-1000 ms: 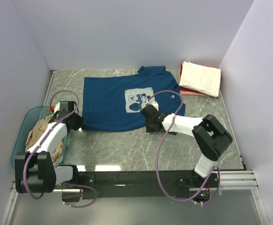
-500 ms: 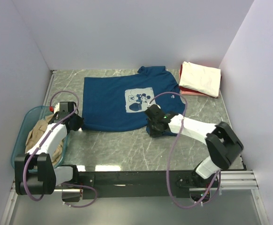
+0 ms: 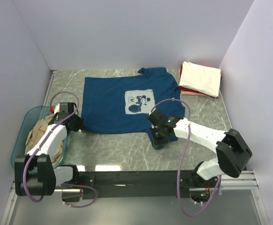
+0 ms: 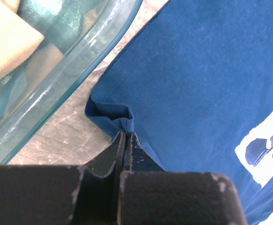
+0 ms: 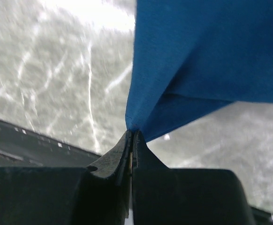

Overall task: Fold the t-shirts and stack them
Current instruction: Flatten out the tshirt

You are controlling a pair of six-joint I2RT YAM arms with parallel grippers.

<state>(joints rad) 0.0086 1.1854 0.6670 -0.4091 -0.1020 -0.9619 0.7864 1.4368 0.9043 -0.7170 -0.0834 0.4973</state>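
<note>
A navy blue t-shirt with a pale mouse print lies spread on the marble table. My left gripper is shut on its near-left hem corner, which bunches at the fingertips. My right gripper is shut on the near sleeve, lifted off the table and drawn toward the front edge. A folded cream t-shirt rests on a red one at the back right. A tan t-shirt lies in the tub.
The translucent teal tub stands at the left edge, its rim right beside my left gripper. Walls close in the table at the back and both sides. The black rail runs along the front.
My right gripper closed on the shirt's near sleeve and pulled it toward the front, raising the cloth. The left gripper has kept its hold and place.
</note>
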